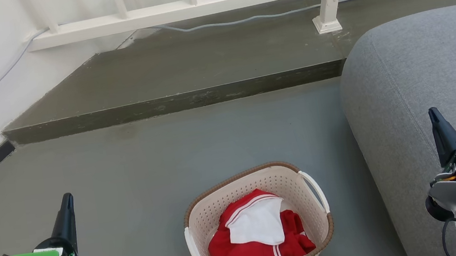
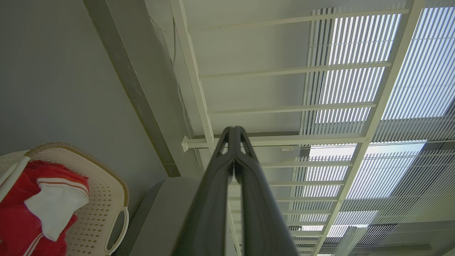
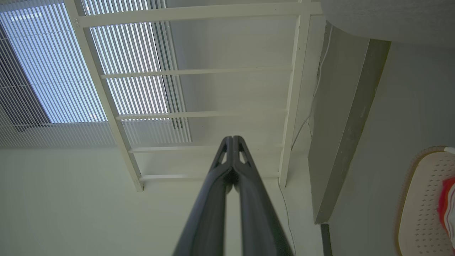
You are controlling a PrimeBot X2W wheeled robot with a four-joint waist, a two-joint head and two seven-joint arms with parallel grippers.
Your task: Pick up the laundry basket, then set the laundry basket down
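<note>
Laundry basket (image 1: pixel 241 188): standing on the grey floor (image 1: pixel 148 166), low in the middle of the head view, between the two arms and near the grey sofa (image 1: pixel 425 73) on its right; neither pincer touches it.
Contents: a crumpled red garment (image 1: pixel 263 252) with white stripes, and a white cloth (image 1: pixel 259 226) lying on top of it.
Handles (image 1: pixel 316 189): one white handle on each side, both free.
Left pincer (image 1: pixel 67 200): fingers pressed together on nothing, pointing up and away, well apart from the basket's left side.
Right pincer (image 1: pixel 432 113): likewise closed tight and empty, raised in front of the sofa, well apart from the basket.
Behind: a raised step (image 1: pixel 180 103) and a white railing (image 1: pixel 192 1) beyond it.
</note>
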